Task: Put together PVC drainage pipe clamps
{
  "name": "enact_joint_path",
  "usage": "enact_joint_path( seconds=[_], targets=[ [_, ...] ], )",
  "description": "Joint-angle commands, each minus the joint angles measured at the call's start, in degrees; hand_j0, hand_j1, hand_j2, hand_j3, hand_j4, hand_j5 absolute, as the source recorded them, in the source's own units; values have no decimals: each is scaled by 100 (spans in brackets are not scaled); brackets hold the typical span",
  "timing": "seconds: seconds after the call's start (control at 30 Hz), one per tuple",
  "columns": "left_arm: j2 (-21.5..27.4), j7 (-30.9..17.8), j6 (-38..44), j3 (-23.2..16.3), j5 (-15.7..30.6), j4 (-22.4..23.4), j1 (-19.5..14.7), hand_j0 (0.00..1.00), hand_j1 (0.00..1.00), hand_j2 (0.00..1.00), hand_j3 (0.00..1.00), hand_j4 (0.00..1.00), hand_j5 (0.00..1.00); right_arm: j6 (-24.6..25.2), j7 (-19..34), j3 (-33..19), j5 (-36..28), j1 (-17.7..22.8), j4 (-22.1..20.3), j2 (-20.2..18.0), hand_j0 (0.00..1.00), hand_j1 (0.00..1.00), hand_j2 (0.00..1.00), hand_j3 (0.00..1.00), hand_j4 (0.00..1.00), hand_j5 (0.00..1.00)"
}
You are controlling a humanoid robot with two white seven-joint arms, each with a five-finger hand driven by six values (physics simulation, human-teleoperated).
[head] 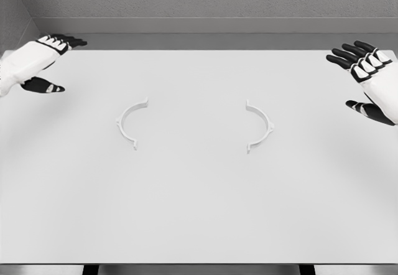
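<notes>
A: What is cut off or hard to make out?

B: Both white arms leave the frame at the side edges, so only the hands and a little of each wrist show. The table's dark legs barely peek out at the bottom edge. The clamp pieces are white on white, so their fine detail is faint.

A: What do the clamp pieces look like?

B: Two thin white plastic half-ring clamp pieces lie flat on the wide white table [199,213]. The left half-ring [130,123] bulges to the left and the right half-ring [261,125] bulges to the right, so their open sides face each other like a pair of brackets. Each ends in small flared tabs. They sit near the table's middle, well apart.

A: And the hands?

B: The white, black-fingered left hand [38,60] hovers at the far left corner, fingers spread, holding nothing. The matching right hand [368,79] hovers at the right edge, fingers also spread and empty. Both are well away from the pieces.
</notes>
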Motion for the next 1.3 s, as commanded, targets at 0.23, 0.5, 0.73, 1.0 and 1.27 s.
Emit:
enact_joint_path(
  seconds=[0.23, 0.5, 0.73, 1.0, 1.27],
  targets=[
    [-71, -10, 3, -415, 26, 18, -17, 100, 100, 100, 100, 100, 100, -2, 218, 612, 142, -465, 229, 518, 100, 100, 100, 100, 100, 100],
    [-317, -10, 3, -652, 26, 1, -18, 100, 100, 100, 100, 100, 100, -2, 684, 1491, 837, -1441, 1320, 1486, 100, 100, 100, 100, 100, 100],
    [-458, -10, 3, -758, 17, -17, -9, 100, 100, 100, 100, 100, 100, 53, 667, 1500, 855, -1275, 1557, 1890, 100, 100, 100, 100, 100, 100],
    [-537, -10, 3, -837, 17, 1, 0, 100, 100, 100, 100, 100, 100, 79, 473, 1245, 828, -1257, 1645, 1872, 100, 100, 100, 100, 100, 100],
    [-546, -10, 3, -863, 17, 106, 9, 100, 100, 100, 100, 100, 100, 88, 482, 1236, 828, -1134, 2164, 1925, 100, 100, 100, 100, 100, 100]
  ],
)
